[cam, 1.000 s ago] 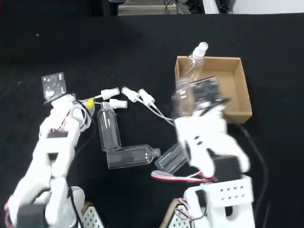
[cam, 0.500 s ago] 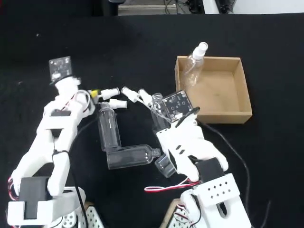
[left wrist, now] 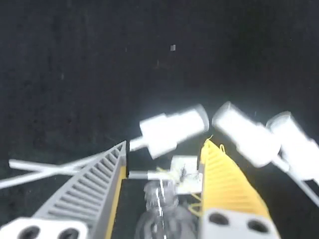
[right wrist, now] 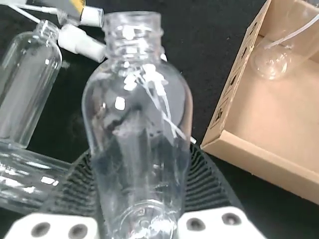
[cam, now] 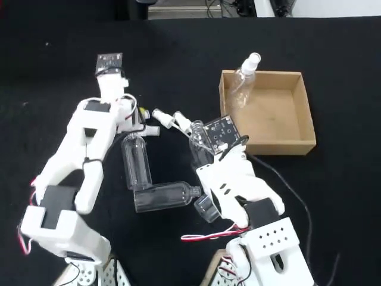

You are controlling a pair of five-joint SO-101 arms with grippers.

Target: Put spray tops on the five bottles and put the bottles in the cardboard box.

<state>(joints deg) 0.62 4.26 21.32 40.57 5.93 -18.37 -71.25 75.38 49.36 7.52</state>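
Note:
My right gripper (cam: 201, 156) (right wrist: 142, 199) is shut on a clear uncapped bottle (cam: 197, 138) (right wrist: 139, 114), held left of the cardboard box (cam: 297, 128) (right wrist: 264, 109). A capped bottle (cam: 243, 80) (right wrist: 284, 47) leans in the box's far left corner. My left gripper (cam: 140, 119) (left wrist: 164, 145) is open, its grey and yellow fingers on either side of a white spray top (left wrist: 172, 130). More spray tops (cam: 172, 121) (left wrist: 246, 135) lie just right of it. Two uncapped bottles (cam: 136, 159) (cam: 164, 195) lie between the arms.
Another clear bottle's end (cam: 206, 207) pokes out from under the right arm. Thin white dip tubes (left wrist: 45, 167) trail from the spray tops across the black table (cam: 333, 53). A red and white cable (cam: 208, 233) runs by the right arm's base.
My left arm has swung away and rightward to the spray tops. My right arm carried its bottle left from beside the box a second ago, then held still.

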